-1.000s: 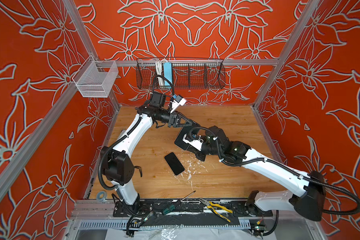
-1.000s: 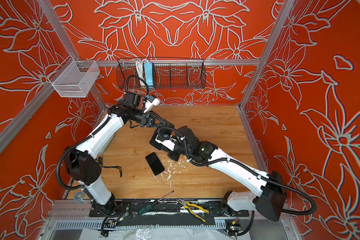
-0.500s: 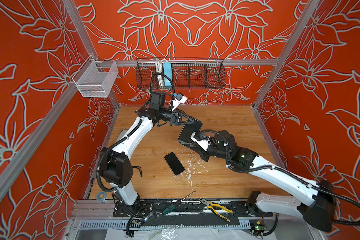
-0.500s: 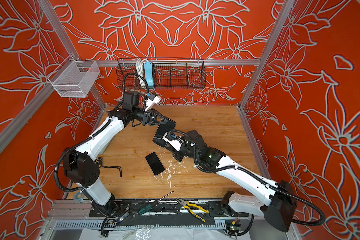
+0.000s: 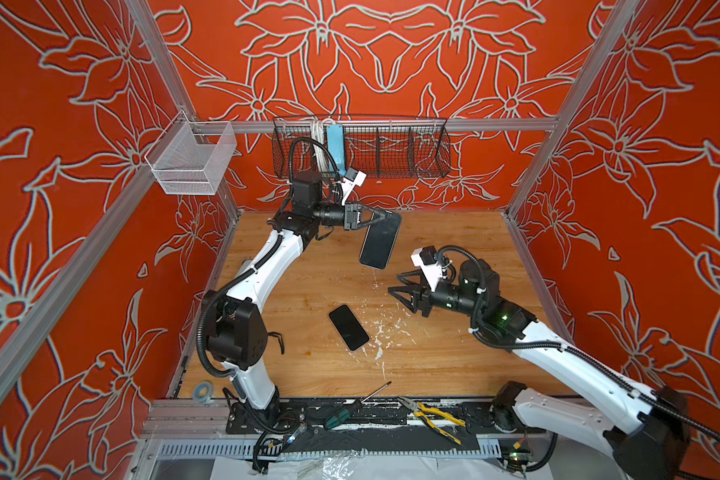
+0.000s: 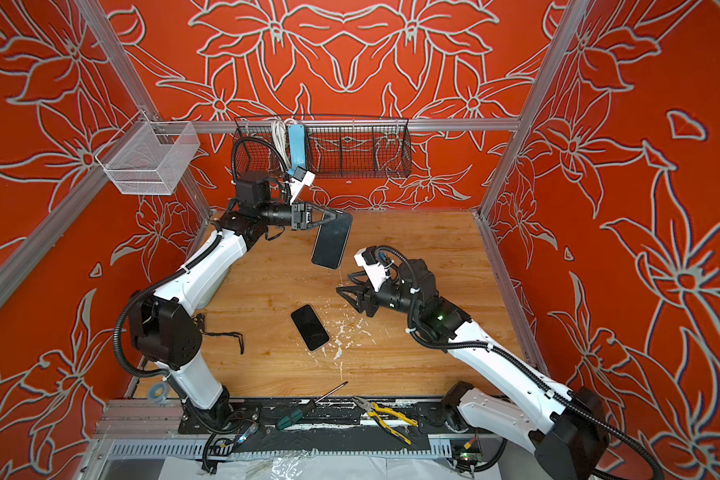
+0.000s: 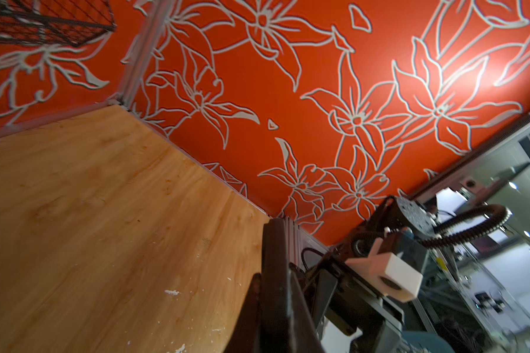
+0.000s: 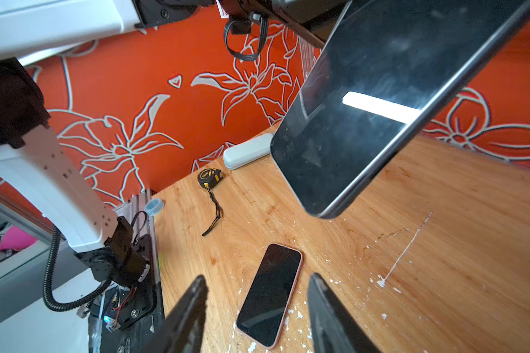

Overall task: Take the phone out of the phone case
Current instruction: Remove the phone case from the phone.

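Well, my left gripper (image 5: 381, 216) is clamped on one corner of a dark slab (image 5: 378, 243). The slab hangs tilted and free above the table (image 5: 454, 232), in the upper middle of both top views. Pinching only a corner leaves the long edges and the lower end bare. I judge that is the point of this hold, because a second hand can then reach those edges to peel or push.

I cannot tell whether the slab is a phone inside its case or the case alone. From the right wrist camera its face is glossy and dark, with a grey rim along the side.

My right gripper (image 5: 395, 293) is empty, with its jaws apart. It sits right of centre in the top views, below the slab's lower end and clear of it. Nothing lies between its fingers (image 8: 193, 305).

A phone (image 5: 348, 327) with a pinkish edge lies flat and screen up on the wood, just below the centre of the frame. It is apart from both grippers, and the right wrist camera looks down on it between the open fingers. If that phone came from the slab, I judge the separation done, with only the slab left to set down. If not, my free gripper is well placed to come back to the hanging end.

The pliers (image 5: 429, 413) and screwdriver (image 5: 350, 411) rest on the front rail at the bottom of the frame, out of my way.
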Motion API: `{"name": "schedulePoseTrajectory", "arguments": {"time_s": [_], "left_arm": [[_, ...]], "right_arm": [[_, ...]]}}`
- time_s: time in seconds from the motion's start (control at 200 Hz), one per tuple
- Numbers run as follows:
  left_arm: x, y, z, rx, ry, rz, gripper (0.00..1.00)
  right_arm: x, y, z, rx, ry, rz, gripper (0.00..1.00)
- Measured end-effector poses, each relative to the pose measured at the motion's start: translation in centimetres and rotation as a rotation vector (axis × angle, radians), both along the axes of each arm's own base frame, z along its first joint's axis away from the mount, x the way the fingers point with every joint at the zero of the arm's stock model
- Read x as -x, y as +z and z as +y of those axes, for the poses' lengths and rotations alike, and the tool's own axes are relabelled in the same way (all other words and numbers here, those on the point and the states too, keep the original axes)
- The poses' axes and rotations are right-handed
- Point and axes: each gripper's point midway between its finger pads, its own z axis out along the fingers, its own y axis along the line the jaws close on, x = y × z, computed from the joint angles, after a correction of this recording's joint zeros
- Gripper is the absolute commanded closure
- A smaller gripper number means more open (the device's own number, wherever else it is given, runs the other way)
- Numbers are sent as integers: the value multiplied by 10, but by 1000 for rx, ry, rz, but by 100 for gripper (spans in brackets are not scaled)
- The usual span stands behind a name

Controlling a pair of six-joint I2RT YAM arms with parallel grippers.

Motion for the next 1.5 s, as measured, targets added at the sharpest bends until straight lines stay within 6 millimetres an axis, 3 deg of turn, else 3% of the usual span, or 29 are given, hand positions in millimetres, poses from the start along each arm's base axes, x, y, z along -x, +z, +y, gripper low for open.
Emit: {"name": "schedulePoseTrajectory", "arguments": {"time_s": [0.18, 0.22, 0.31, 0.405, 0.545, 0.921, 1.181, 1.501], "left_arm": [[-39, -14, 13, -7, 265, 147, 100], [-46, -24, 19, -10, 340, 202, 100], [-52, -54, 38, -18, 511, 343, 100], [-43, -85, 61, 6, 667, 477, 100], [-26, -110, 84, 86, 804, 617, 100], [-8, -130, 92, 342, 826, 773, 100], [-1, -113, 78, 416, 755, 712, 100], [1, -106, 61, 488, 663, 682, 100]], "right_arm": [[-8, 6, -9, -129, -39, 119, 20], [-9, 9, -10, -166, -51, 153, 3], [-10, 16, -15, -230, -76, 195, 2], [-11, 18, -23, -300, -120, 257, 3], [-12, 15, -34, -355, -189, 341, 2], [-26, -24, -44, -372, -297, 520, 6], [-43, -48, -26, -410, -239, 658, 10], [-42, -43, -16, -446, -168, 680, 11]]}}
